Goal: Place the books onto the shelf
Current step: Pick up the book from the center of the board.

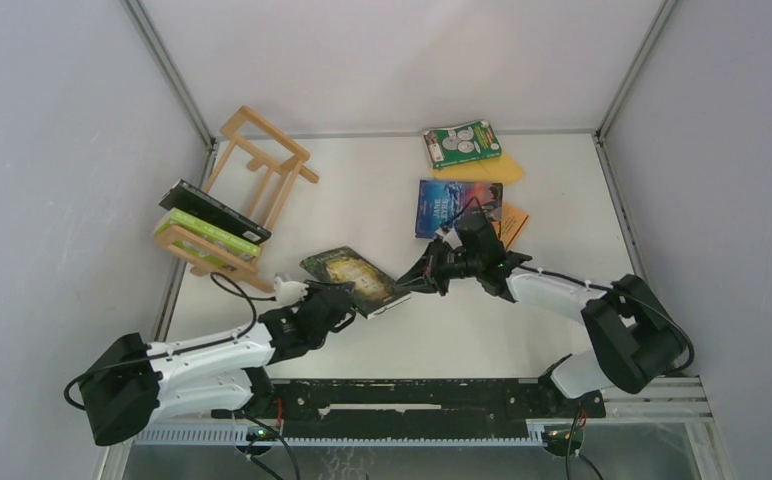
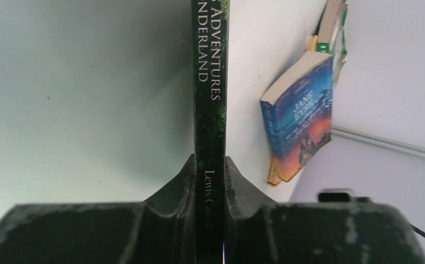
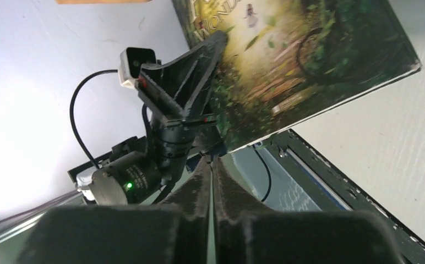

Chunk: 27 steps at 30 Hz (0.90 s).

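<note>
Left claw (image 2: 210, 164) pinches the book (image 2: 210, 93) by its spine, whose lettering only that wrist view shows; right claw (image 3: 211, 165), pressed together, sits at its cover edge. Overhead, shelf (image 1: 207, 258) stands far-left with two books (image 1: 214, 212).

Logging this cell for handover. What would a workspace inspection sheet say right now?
Surface: white table.
Job's things: shelf at far left holds black book and lime-green book; dark green book between the hands; blue book, green-white book, yellow-orange book lying at the back, just right of centre.
Clutter: nothing seen.
Hands: left hand closed on dark green book's spine; right hand shut, tips at its edge.
Cables: black cable loops beside left arm.
Surroundings: grey walls, metal corner posts.
</note>
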Motion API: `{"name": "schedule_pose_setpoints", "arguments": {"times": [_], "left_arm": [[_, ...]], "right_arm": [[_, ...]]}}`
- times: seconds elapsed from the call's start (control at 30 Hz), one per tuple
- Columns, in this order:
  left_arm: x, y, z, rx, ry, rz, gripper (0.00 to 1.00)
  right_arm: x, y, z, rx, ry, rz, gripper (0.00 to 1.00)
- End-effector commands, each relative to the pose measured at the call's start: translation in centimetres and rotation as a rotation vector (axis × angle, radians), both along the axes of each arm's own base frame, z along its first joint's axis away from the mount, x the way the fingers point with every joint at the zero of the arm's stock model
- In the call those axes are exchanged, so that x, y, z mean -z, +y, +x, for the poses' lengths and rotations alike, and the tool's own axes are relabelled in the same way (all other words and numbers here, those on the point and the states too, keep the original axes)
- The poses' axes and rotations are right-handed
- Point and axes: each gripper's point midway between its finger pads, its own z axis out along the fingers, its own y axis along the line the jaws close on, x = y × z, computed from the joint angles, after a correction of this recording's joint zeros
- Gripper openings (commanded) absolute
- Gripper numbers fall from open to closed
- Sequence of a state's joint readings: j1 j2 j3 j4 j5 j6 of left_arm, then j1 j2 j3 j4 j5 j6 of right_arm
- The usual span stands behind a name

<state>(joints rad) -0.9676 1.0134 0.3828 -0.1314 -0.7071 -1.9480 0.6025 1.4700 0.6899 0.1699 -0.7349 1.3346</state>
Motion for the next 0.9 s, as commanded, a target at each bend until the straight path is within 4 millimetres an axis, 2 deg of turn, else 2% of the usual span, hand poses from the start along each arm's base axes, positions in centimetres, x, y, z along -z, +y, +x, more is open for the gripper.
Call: {"name": "schedule_pose_setpoints", "arguments": {"times": [0.0, 0.1, 0.27, 0.37, 0.57, 0.7, 0.87], "left_arm": [[-3.3, -1.2, 1.1, 0.033, -0.042, 0.065, 0.0], [-4.2, -1.7, 1.6, 0.057, -0.051, 0.119, 0.0], [-7.4, -3.2, 2.9, 0.13, -0.095, 0.26, 0.0], [-8.8, -4.3, 3.8, 0.184, -0.104, 0.365, 0.0], [-11.6, -5.4, 4.8, 0.275, -0.125, 0.525, 0.0], [-13.5, -5.8, 5.2, 0.307, -0.131, 0.57, 0.0], [-14.4, -6.6, 5.3, 0.359, -0.123, 0.566, 0.0]], "right_arm": [[-3.3, -1.1, 0.2, -0.05, -0.197, 0.001, 0.16], [-3.1, -2.7, -0.1, -0.09, -0.299, -0.106, 0.31], [-3.2, -5.0, 0.3, -0.196, -0.549, -0.393, 0.44], [-4.4, -5.2, 0.9, -0.242, -0.743, -0.523, 0.46], [-6.1, -6.4, 1.6, -0.217, -1.064, -0.737, 0.46], [-7.9, -7.0, 1.6, -0.126, -1.209, -0.763, 0.47], [-9.6, -6.8, 0.5, -0.073, -1.362, -0.763, 0.47]]}}
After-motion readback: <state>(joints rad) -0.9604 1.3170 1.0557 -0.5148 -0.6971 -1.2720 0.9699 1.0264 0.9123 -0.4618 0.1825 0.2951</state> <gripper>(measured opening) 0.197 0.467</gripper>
